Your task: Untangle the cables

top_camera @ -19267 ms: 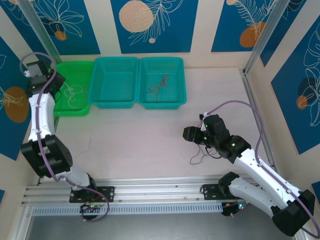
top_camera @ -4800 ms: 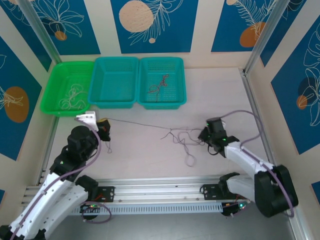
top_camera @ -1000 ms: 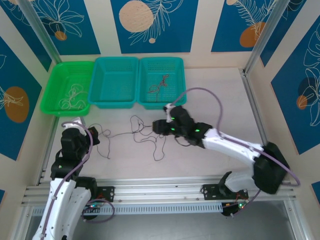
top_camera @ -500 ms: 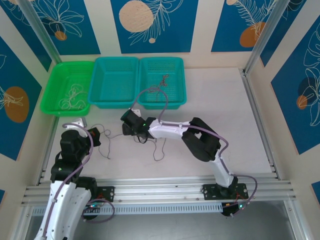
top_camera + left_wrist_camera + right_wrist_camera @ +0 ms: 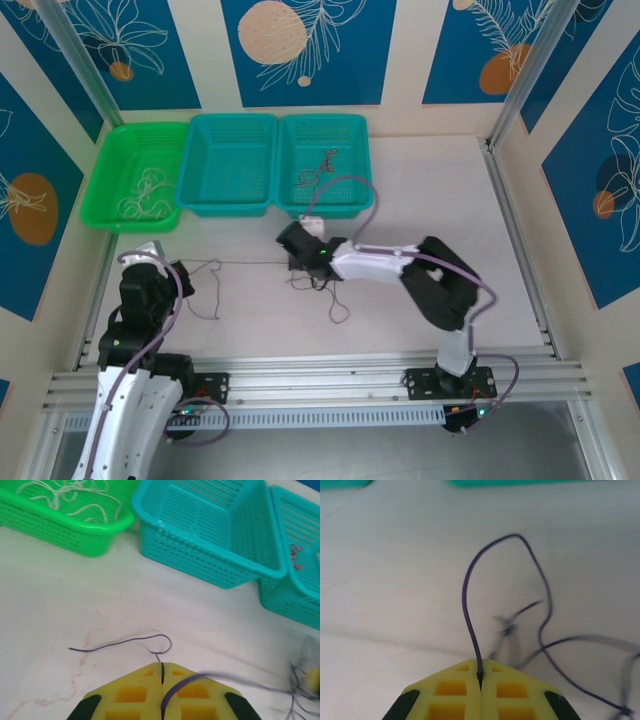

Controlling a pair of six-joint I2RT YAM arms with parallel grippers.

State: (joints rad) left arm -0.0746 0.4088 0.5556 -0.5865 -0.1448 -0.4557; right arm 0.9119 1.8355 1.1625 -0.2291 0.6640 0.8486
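The left gripper (image 5: 162, 666) and the right gripper (image 5: 480, 676) are both clenched on the dark grey-black cable (image 5: 464, 597). It runs as a nearly straight strand across the near-left part of the table, and its loose loops lie by the right gripper, toward the near edge. Hair-thin, limp and almost weightless, the cable would likely slip or re-knot easily, so it is probably best pinched on a straight stretch close to the knot and drawn apart gently.

I'm counting three baskets (image 5: 232, 119), one green, two teal; two arms (image 5: 372, 263); three cable bunches: white bunch (image 5: 145, 190), reddish bunch (image 5: 320, 165), dark bunch (image 5: 250, 263).
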